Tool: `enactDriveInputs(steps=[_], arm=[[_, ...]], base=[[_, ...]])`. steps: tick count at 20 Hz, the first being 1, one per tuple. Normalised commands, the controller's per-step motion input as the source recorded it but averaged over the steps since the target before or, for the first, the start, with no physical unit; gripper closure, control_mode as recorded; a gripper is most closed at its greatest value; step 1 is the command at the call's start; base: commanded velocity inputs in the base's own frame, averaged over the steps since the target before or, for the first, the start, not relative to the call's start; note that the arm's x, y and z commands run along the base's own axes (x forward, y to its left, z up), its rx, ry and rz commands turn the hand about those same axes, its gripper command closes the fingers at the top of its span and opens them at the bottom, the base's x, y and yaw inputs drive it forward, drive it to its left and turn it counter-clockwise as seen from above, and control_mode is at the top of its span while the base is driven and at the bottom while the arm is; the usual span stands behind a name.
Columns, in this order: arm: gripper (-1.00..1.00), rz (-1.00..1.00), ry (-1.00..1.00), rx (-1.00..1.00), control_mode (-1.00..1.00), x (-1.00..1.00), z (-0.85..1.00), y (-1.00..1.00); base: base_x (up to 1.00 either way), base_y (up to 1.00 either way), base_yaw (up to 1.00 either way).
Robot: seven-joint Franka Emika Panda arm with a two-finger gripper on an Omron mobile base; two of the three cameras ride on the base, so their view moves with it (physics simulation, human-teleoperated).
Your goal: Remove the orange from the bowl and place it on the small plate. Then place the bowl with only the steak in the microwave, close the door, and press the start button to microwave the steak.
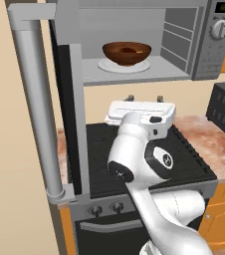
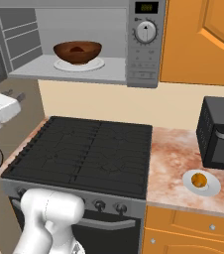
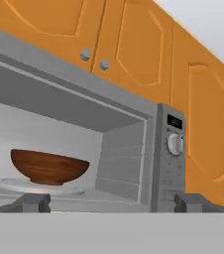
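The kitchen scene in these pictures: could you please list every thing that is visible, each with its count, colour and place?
microwave: one, silver-grey, above the stove, door swung open.
bowl: one, dark brown, inside the microwave on the white turntable.
steak: one, reddish-brown, in the bowl.
stove: one, black, under the microwave.
small plate: one, pale grey-white, on the counter right of the stove.
orange: one, orange, on the small plate.
toaster oven: one, black, behind the small plate.
cabinets: orange, right of the microwave.
gripper: one, white with dark tips, open, holding nothing, below the microwave opening.
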Motion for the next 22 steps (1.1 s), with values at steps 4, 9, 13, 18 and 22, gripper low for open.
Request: enactDriveInputs(steps=[4, 9, 13, 18, 22], arm=[[-1.0, -0.06, -0.37, -0.41, -1.0, -0.32, -0.15, 0.1], [-1.0, -0.1, -0.27, -0.35, -1.0, -0.18, -0.2, 0.07], [-1.0, -0.05, -0.09, -0.21, -1.0, -0.39, -0.18, 0.04], [-1.0, 0.0, 0.0, -0.04, -1.0, -0.92, -0.16, 0.33], [-1.0, 0.0, 0.0, 0.0, -1.0, -0.9, -0.24, 0.42]], base=[[0.0, 0.0, 0.0], [0.0, 0.0, 0.0], [0.0, 0.0, 0.0], [0.0, 0.0, 0.0], [0.0, 0.0, 0.0]])
